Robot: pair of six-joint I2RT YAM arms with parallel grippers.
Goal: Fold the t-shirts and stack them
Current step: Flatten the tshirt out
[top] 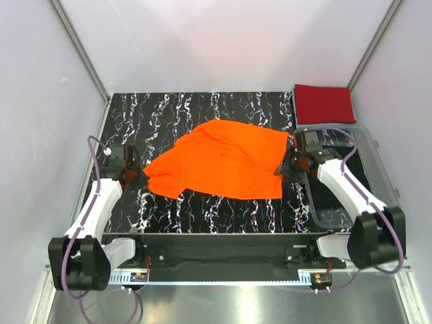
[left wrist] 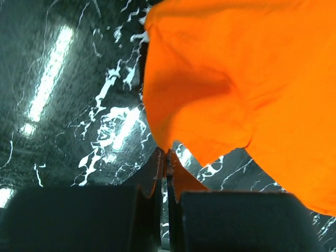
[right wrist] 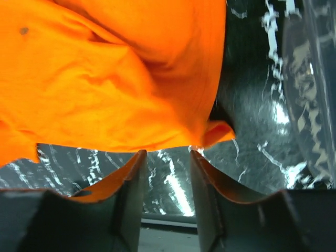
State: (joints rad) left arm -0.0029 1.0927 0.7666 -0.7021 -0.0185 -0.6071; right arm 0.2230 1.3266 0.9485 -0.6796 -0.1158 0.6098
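Black white-veined tabletop (top: 202, 209) carries rumpled orange t-shirt (top: 223, 162) mid-surface, folded red t-shirt (top: 324, 102) far-right corner, clear bin (top: 334, 217) right side.

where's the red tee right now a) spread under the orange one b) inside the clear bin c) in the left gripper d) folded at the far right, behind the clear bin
d: the red tee lies folded beyond the clear bin, apart from the orange tee.

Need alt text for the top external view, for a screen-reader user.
A crumpled orange t-shirt lies spread on a black marbled table, with the left pincer shut on its left corner and the right pincer open at its right edge. A folded red t-shirt sits at the far right, behind a clear bin.
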